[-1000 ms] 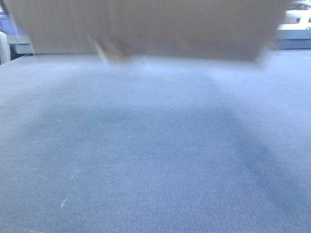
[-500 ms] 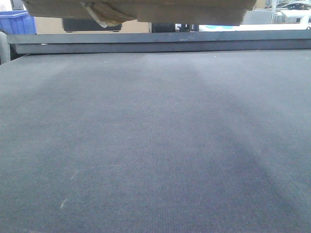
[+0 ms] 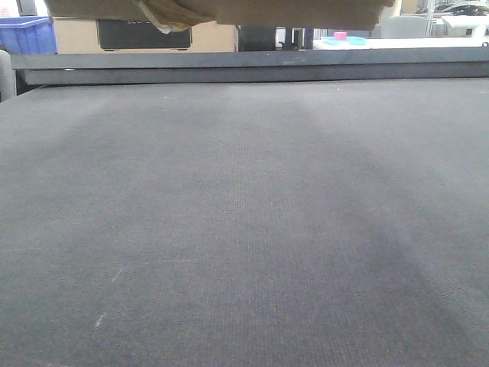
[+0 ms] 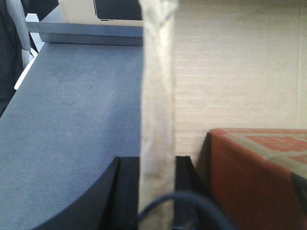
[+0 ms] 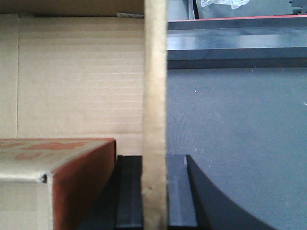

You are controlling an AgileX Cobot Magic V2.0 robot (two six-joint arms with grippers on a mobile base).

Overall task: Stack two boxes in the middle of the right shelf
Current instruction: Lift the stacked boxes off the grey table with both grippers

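Left gripper (image 4: 154,191) is clamped on one side wall of the brown box (image 4: 230,72). Right gripper (image 5: 154,191) is clamped on the opposite wall. The wall sits edge-on between each pair of fingers. The box hangs between the two grippers, clear of the grey carpeted surface (image 3: 244,229) below. Front view shows only its underside, with torn tape (image 3: 164,17) dangling.

Risks:
- The thin corrugated wall is the only hold. If the arms drift apart or together, the wall bends or tears and the pinch slips.
- An uneven lift tilts the box. The reddish box (image 5: 48,163) inside then slides toward the lower gripper and shifts the load.
- The tape flap could snag on a shelf lip going in.
- The steel shelf is not in any view, so clearance can't be judged.

Count: 2 grippers, 1 brown box held, 1 reddish box inside it (inboard of both grippers), 1 blue bin (image 3: 27,34) far beyond. A second brown box in view, beside the blue bin.
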